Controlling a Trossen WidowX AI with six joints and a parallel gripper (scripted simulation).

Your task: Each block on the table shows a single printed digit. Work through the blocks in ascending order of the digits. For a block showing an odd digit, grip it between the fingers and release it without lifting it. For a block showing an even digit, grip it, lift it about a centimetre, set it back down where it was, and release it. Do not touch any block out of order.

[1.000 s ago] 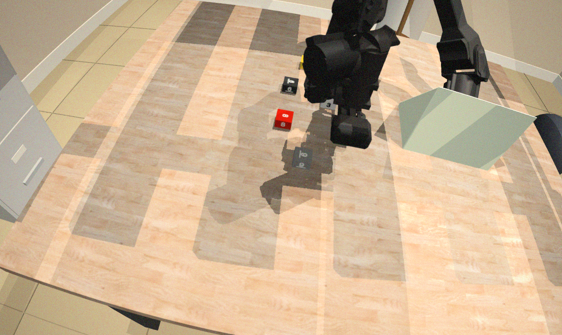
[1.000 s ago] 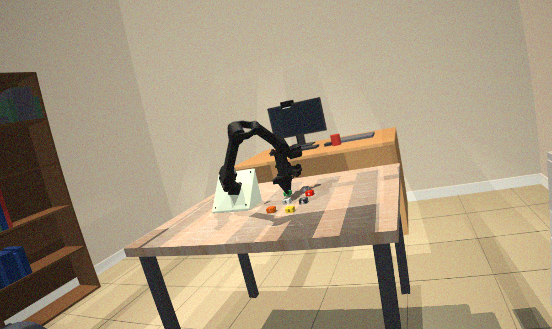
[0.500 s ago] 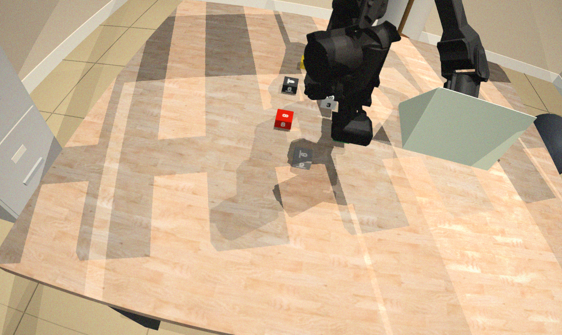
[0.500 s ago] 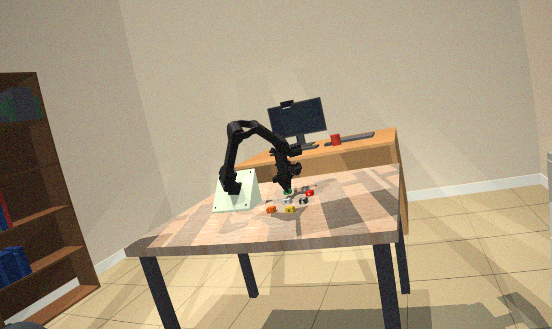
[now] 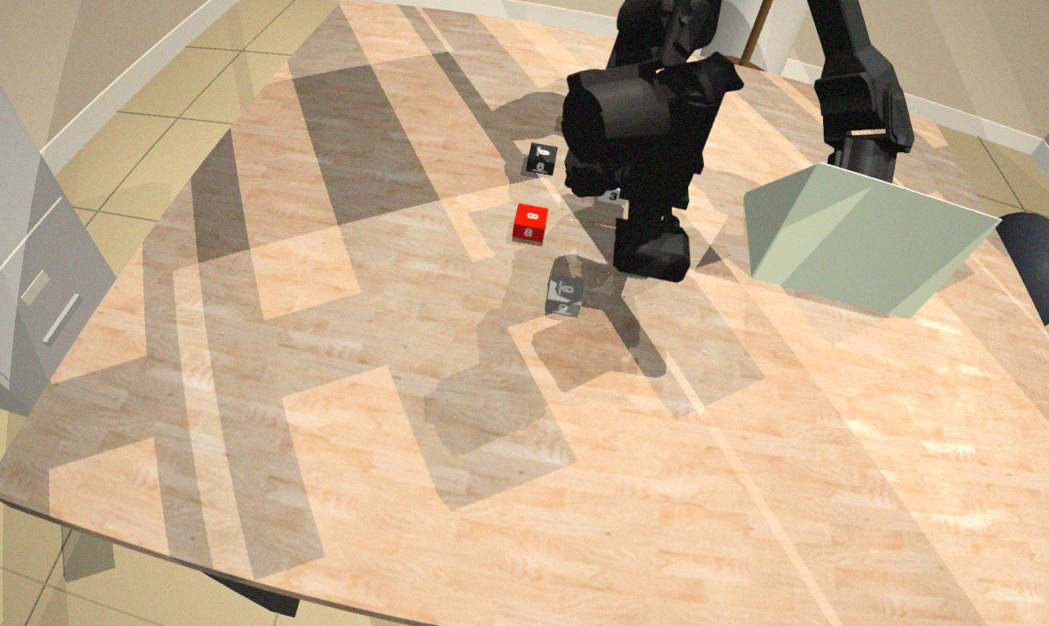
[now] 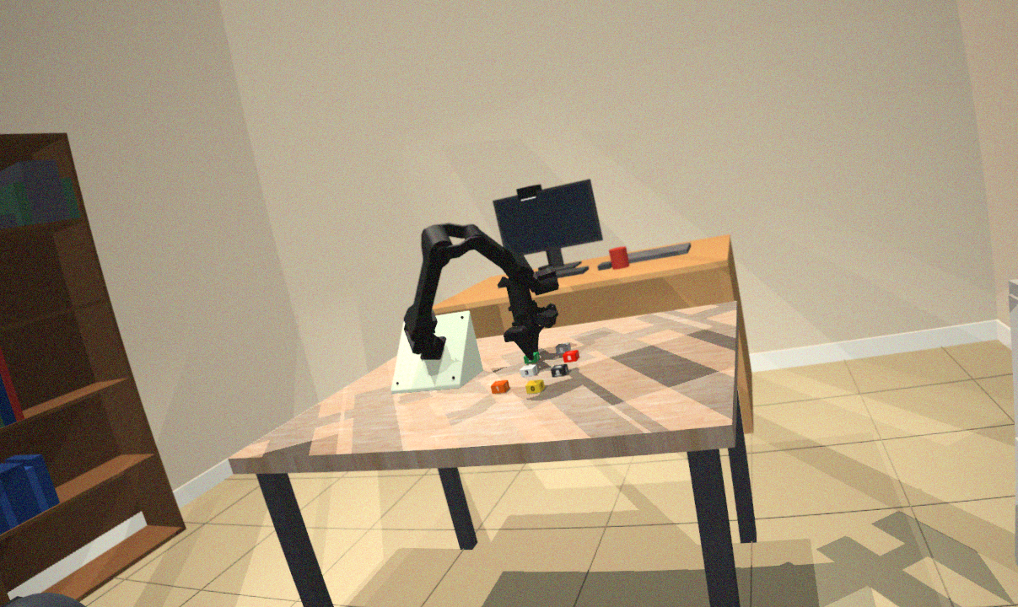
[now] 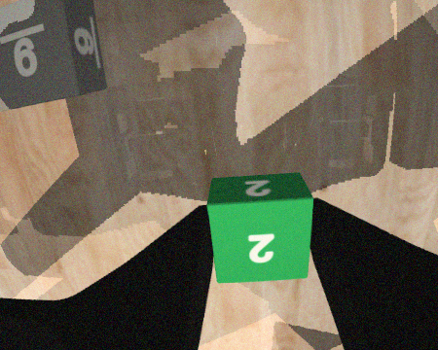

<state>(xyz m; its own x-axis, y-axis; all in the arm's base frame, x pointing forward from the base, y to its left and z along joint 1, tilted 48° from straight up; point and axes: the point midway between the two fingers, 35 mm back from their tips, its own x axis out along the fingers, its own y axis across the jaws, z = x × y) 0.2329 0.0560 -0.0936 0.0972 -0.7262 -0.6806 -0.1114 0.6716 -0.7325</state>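
A green block marked 2 (image 7: 261, 243) (image 6: 535, 357) sits between my gripper's (image 7: 261, 210) (image 5: 650, 261) (image 6: 530, 350) two black fingers, which are shut on its sides. In the top view the gripper hides it, and I cannot tell whether it rests on the table or hangs just above it. A white block marked 9 (image 5: 564, 296) (image 7: 47, 46) (image 6: 562, 348) lies a little ahead and to the left. A red block marked 8 (image 5: 529, 223) (image 6: 570, 355) and a white block marked 3 (image 5: 612, 196) (image 6: 528, 369) lie close by.
A black block (image 5: 541, 157) (image 6: 558, 369) lies farther off, its digit unclear. An orange block (image 6: 499, 386) and a yellow block (image 6: 535, 386) show only in the exterior view. The arm's pale green base (image 5: 846, 233) (image 6: 436, 362) stands beside the blocks.
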